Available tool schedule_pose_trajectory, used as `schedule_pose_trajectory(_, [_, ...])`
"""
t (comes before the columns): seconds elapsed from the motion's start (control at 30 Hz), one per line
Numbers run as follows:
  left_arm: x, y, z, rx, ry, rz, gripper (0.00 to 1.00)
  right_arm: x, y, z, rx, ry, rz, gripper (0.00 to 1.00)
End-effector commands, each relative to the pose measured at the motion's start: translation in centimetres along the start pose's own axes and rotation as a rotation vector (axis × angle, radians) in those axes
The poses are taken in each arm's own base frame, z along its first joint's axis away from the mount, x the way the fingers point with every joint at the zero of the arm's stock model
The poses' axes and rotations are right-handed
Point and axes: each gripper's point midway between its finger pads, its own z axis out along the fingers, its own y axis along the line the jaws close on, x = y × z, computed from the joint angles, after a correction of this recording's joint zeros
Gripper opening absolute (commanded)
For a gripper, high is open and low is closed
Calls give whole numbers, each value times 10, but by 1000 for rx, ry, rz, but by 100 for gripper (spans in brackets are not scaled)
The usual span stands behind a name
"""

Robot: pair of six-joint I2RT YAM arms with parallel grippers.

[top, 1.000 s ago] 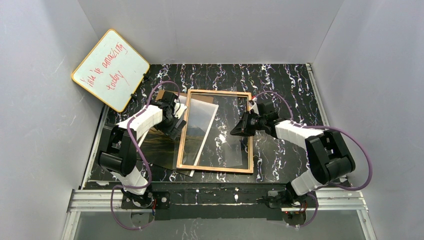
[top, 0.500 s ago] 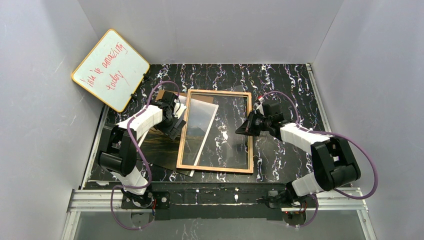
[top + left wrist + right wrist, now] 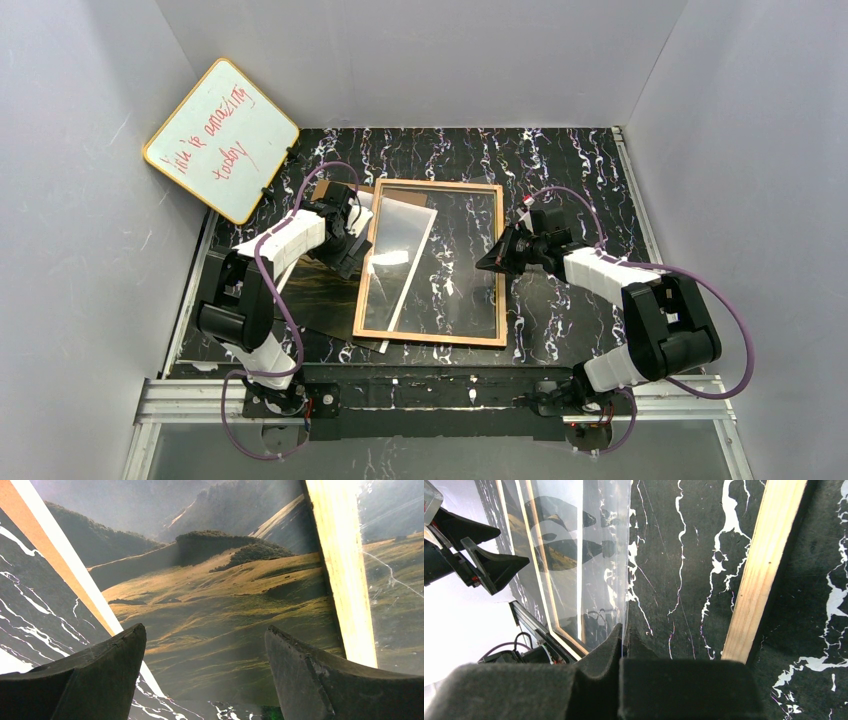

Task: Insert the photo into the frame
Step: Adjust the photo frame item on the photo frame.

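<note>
I am drawing my right gripper (image 3: 622, 636) back toward the right bar of the frame (image 3: 764, 565), and its jaws are now sitting pressed together. The edge of the clear pane (image 3: 599, 555) is running into their seam, but I cannot tell whether I am nipping it. My left gripper (image 3: 205, 635) is hanging spread over the photo (image 3: 210, 595), which is lying face up, partly under the frame's left bar, so it is not seated yet. The whiteboard (image 3: 220, 140) is showing red handwriting, roughly "… is amazing today".
</note>
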Motion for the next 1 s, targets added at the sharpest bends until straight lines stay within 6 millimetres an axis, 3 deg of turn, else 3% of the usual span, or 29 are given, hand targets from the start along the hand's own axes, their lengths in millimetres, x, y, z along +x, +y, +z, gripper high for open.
schedule_pose_trajectory(0.0, [-6, 3, -7, -9, -9, -2, 87, -7, 5, 1, -32, -20, -15, 1])
schedule_pose_trajectory(0.63, [-10, 0, -4, 11, -10, -9, 86, -4, 3, -5, -44, -30, 8, 1])
schedule_pose_trajectory(0.97, [-11, -6, 5, 37, -3, -22, 86, -19, 46, -23, -228, -122, -114, 1])
